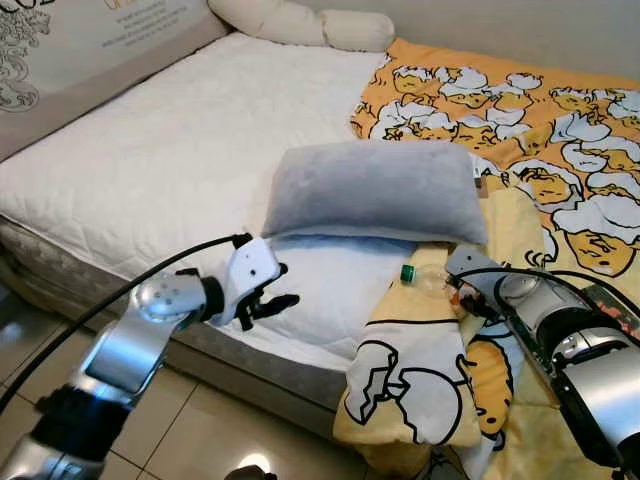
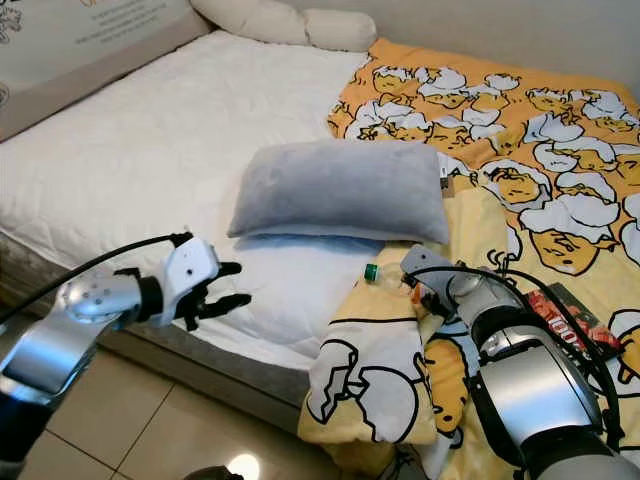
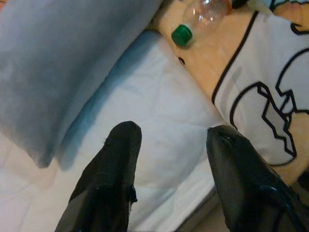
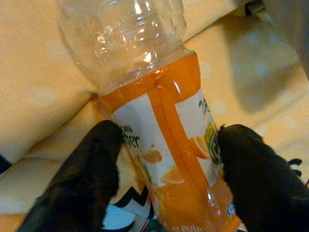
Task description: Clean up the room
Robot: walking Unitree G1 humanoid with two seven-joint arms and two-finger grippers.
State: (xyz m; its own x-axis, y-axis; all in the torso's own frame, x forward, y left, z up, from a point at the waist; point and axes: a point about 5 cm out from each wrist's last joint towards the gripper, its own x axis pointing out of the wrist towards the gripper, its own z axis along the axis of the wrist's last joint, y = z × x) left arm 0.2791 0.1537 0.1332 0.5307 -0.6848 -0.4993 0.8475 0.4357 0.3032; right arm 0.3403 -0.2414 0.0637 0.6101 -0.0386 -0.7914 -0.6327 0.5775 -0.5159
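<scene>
Bottle [image 4: 159,145] lies on the yellow blanket [image 1: 420,370] just below the grey pillow [image 1: 375,190]. From my left, left gripper [image 1: 277,292] hovers spread over mattress [image 1: 150,150]; right gripper [image 4: 166,179] straddles the bottle's label, fingers [image 4: 87,179] not clamped.

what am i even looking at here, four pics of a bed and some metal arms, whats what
It is a humanoid robot tidying a bedroom. The top two pictures come from cameras in its head, looking down at a bed. The bottom two come from cameras on its wrists, looking along its black fingers.

On the bed lie a grey pillow, a yellow cartoon blanket and an empty plastic bottle with a green cap and an orange label.

The right gripper has a finger on each side of the bottle, though a firm grip cannot be confirmed. The left gripper hovers open above the mattress, holding nothing.
</scene>
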